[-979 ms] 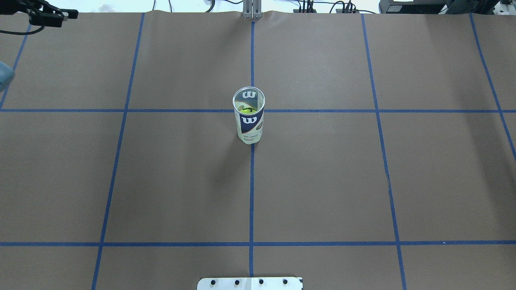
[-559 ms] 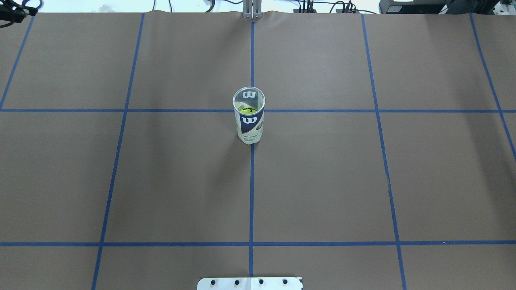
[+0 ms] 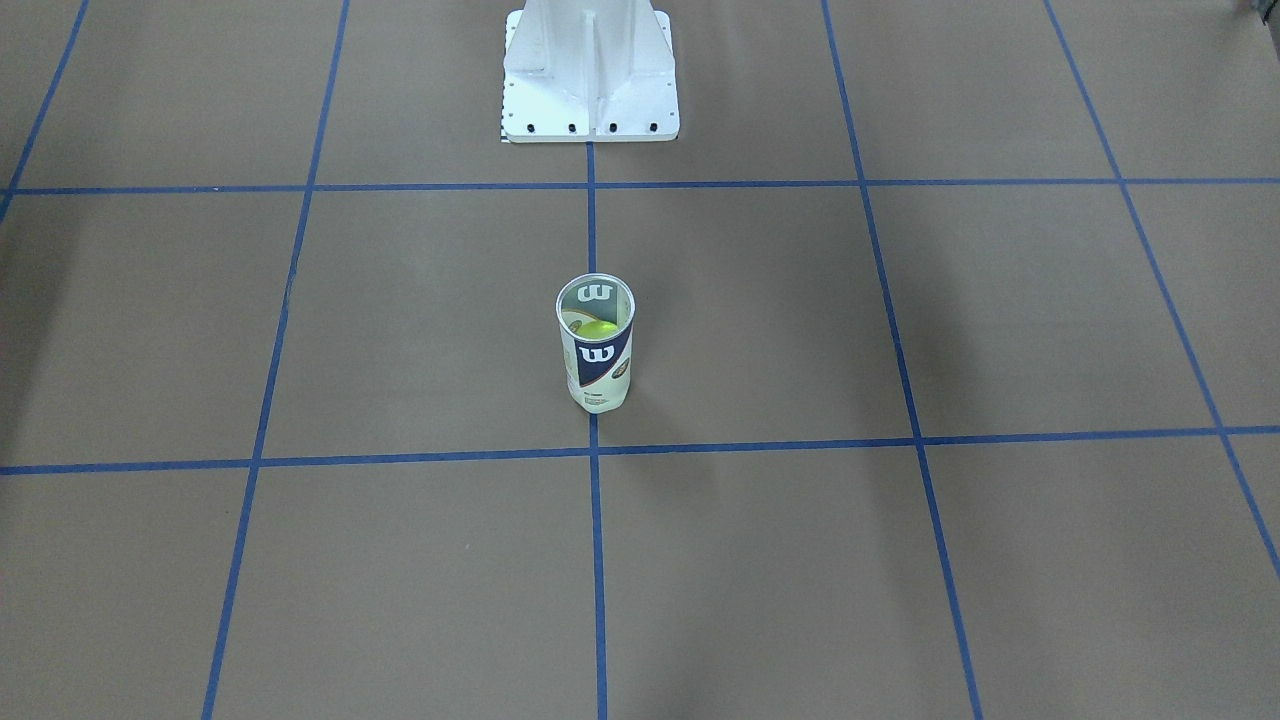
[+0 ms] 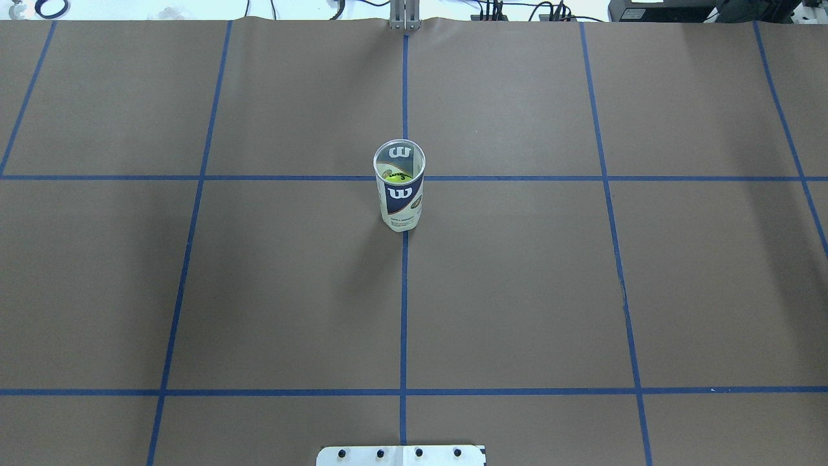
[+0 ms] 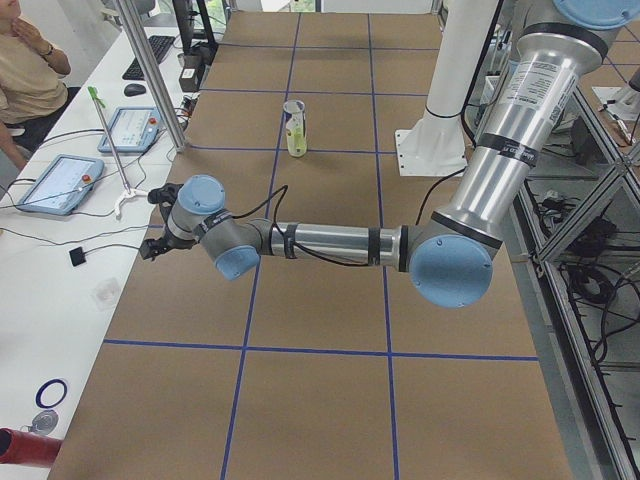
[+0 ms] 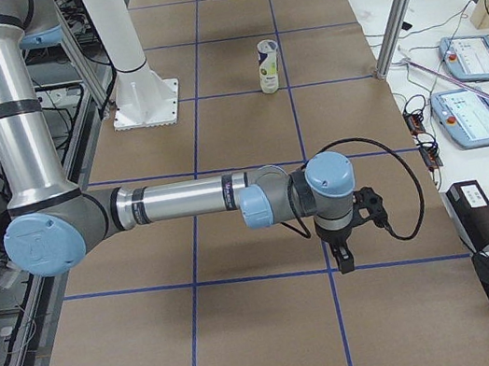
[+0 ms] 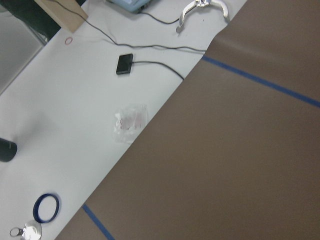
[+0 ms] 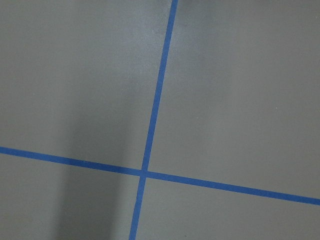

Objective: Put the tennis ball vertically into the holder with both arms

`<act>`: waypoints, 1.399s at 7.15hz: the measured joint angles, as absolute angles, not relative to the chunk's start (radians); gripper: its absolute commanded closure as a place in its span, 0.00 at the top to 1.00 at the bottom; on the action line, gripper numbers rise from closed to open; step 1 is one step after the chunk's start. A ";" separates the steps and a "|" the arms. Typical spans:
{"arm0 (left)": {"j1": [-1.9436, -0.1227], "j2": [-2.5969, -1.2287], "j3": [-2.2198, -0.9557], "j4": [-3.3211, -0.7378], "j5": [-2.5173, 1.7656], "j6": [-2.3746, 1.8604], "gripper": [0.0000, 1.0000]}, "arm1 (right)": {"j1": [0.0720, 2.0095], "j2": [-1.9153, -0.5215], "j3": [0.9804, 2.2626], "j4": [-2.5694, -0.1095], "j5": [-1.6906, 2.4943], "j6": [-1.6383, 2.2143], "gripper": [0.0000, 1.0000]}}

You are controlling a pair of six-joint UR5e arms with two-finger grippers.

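The left gripper (image 5: 156,224) hangs over the table's (image 4: 517,291) edge at the robot's left end, and its jaws stand wide open. Same goes for the right gripper (image 6: 344,255), pointing down at the brown paper at the opposite end: the jaws are wide open. Both arms are stretched out low and long, the left arm (image 5: 330,243) and the right arm (image 6: 181,201), well apart from the tube (image 4: 400,188). That tube stands upright mid-table on the centre tape line (image 4: 403,304), open mouth up, with a yellow tennis ball (image 4: 398,175) sitting down inside it. The white pedestal (image 3: 590,70) stands behind it, towards the robot
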State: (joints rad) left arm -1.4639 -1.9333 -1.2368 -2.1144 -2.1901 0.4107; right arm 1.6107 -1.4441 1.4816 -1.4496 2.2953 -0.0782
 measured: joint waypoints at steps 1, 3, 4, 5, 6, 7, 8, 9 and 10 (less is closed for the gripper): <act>-1.486 -1.931 -1.304 -1.902 -2.192 0.431 1.00 | 1.611 -1.446 1.481 -1.450 2.297 -0.078 1.00; -1.528 -1.905 -1.487 -1.465 -2.193 0.366 1.00 | 1.611 -1.448 1.481 -1.451 2.302 -0.079 1.00; -1.539 -1.830 -1.549 -1.389 -2.200 0.259 1.00 | 1.611 -1.453 1.480 -1.452 2.304 -0.079 1.00; -1.542 -1.746 -1.580 -1.394 -2.209 0.171 1.00 | 1.611 -1.460 1.480 -1.453 2.305 -0.079 1.00; -1.543 -1.686 -1.589 -1.461 -2.217 0.134 1.00 | 1.611 -1.465 1.480 -1.453 2.305 -0.080 1.00; -1.537 -1.648 -1.569 -1.536 -2.221 0.119 1.00 | 1.610 -1.469 1.479 -1.453 2.305 -0.081 1.00; -1.530 -1.634 -1.521 -1.574 -2.225 0.113 1.00 | 1.610 -1.473 1.479 -1.453 2.305 -0.082 1.00; -1.526 -1.631 -1.484 -1.594 -2.232 0.108 1.00 | 1.608 -1.475 1.480 -1.453 2.305 -0.083 1.00; -1.525 -1.632 -1.475 -1.601 -2.249 0.105 1.00 | 1.606 -1.475 1.480 -1.454 2.304 -0.082 1.00</act>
